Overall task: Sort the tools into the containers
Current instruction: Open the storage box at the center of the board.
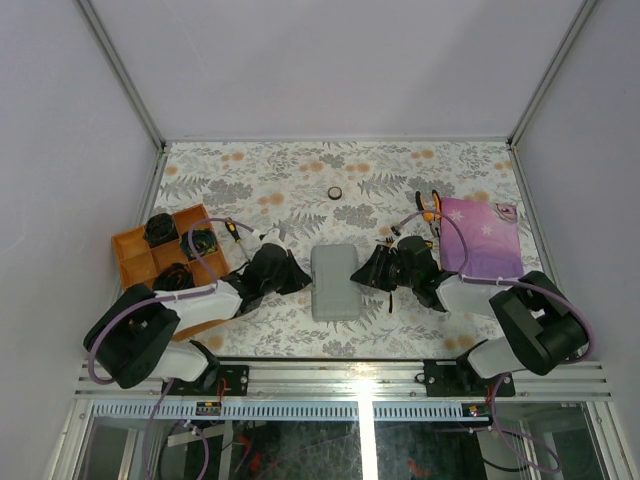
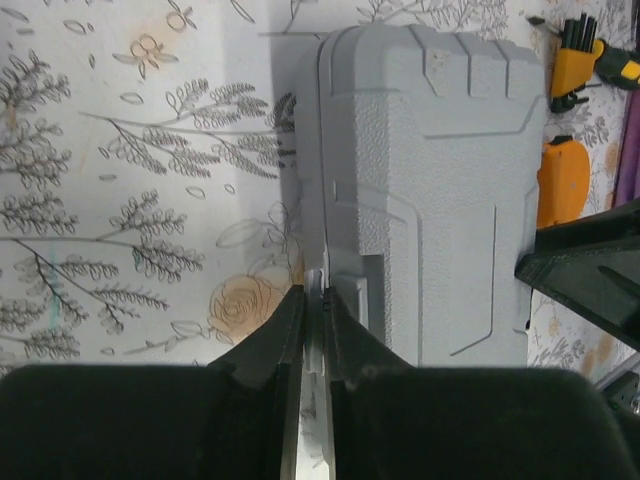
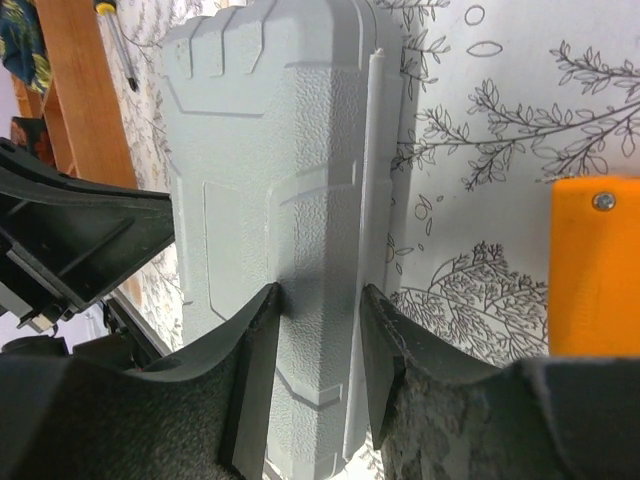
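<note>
1. The left arm (image 1: 150, 335) reaches inward toward the middle, with its wrist held low.
2. The left pincer (image 2: 314, 300) has its fingers almost together, pinching a thin edge of the grey case (image 2: 430, 180).
3. The right arm (image 1: 530, 320) mirrors it from the opposite side.
4. The right pincer (image 3: 315, 305) opens around the case's ridged edge, jaws part-way apart.

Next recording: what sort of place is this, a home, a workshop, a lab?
Probably a lab test cell: plain white panel walls in metal framing enclose a floral-clothed table, and the left arm and right arm are bolted to an aluminium rail at its near edge.
</note>
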Motion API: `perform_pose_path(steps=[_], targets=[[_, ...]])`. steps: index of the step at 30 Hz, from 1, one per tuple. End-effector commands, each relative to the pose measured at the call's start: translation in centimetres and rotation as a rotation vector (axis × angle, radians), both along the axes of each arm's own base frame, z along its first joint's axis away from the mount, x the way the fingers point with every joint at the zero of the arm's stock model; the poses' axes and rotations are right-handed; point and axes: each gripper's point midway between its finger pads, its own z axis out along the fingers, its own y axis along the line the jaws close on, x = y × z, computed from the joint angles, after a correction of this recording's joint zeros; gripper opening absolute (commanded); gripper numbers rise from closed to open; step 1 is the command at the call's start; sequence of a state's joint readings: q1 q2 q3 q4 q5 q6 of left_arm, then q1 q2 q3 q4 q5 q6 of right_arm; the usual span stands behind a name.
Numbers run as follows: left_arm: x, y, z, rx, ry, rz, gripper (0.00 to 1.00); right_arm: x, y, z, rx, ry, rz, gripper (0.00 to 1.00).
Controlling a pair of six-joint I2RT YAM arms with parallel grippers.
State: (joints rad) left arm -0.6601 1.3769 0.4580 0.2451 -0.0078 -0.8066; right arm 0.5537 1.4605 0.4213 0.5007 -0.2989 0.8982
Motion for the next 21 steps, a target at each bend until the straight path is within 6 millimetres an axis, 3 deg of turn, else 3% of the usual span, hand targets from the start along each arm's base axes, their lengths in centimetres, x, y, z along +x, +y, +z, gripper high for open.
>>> perform_pose_path(steps=[1, 8, 12, 21], targets=[[0.0, 1.3, 1.3, 0.045, -0.016, 0.027, 0.00, -2.6, -4.4, -4.0, -0.263, 0.105, -0.001, 0.44], [-0.5, 3.0, 4.8, 0.071, -0.052, 0.066, 0.00, -1.0, -5.1, 0.9, -0.294, -0.025, -0.018, 0.66], [-1.3, 3.2, 6.2, 0.060, -0.050, 0.058, 0.00, -1.0, -5.4, 2.8, -0.284, -0.065, -0.029, 0.68], [-2.1, 2.4, 10.6, -0.030, -0.083, 0.032, 0.00, -1.3, -6.1, 4.6, -0.270, -0.102, -0.062, 0.68]])
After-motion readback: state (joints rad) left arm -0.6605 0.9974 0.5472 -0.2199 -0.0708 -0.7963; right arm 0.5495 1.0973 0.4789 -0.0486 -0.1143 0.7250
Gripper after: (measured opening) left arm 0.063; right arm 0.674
